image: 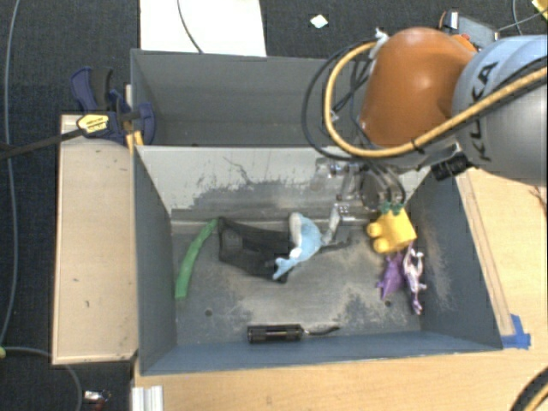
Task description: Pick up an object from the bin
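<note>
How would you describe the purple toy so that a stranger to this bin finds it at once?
Look at the grey metal bin, at its floor on the view's right. Just below a yellow block lies the purple toy figure. It alone is purple, thin and spindly, while the block is chunky.

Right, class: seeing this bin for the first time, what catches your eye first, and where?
The arm's rounded orange cover looms over the right rear of the grey metal bin, its gripper low at a yellow block, with a light blue plastic toy figure at mid-floor. The bright yellow plastic block sits right, a purple plastic figure just in front; a curved green stick lies left.
</note>
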Available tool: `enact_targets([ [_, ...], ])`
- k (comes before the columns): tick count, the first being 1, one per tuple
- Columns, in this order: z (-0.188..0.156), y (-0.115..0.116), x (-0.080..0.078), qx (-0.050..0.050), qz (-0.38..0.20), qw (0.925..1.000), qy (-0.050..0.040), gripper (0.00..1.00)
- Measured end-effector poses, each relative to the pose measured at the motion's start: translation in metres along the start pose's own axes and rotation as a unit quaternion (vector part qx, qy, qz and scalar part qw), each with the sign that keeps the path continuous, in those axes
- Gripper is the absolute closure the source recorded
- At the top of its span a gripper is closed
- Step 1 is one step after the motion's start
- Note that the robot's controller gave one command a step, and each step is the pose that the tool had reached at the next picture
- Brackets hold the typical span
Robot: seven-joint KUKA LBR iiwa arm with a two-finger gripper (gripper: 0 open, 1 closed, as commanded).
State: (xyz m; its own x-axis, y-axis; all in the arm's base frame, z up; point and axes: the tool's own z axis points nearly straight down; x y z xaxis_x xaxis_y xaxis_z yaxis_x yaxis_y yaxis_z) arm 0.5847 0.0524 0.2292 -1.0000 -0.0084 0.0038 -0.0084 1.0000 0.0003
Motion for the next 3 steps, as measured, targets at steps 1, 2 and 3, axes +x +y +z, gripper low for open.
enact_targets([
  [1, -0.004, 0.0, -0.002, 0.0, 0.001, 1.0, -0.0042, 0.0],
  [2, 0.082, 0.015, 0.002, 0.0, -0.112, 0.9937, -0.0051, 0.0],
  [3, 0.074, 0.029, 0.011, 0.001, -0.243, 0.9701, -0.007, 0.0],
])
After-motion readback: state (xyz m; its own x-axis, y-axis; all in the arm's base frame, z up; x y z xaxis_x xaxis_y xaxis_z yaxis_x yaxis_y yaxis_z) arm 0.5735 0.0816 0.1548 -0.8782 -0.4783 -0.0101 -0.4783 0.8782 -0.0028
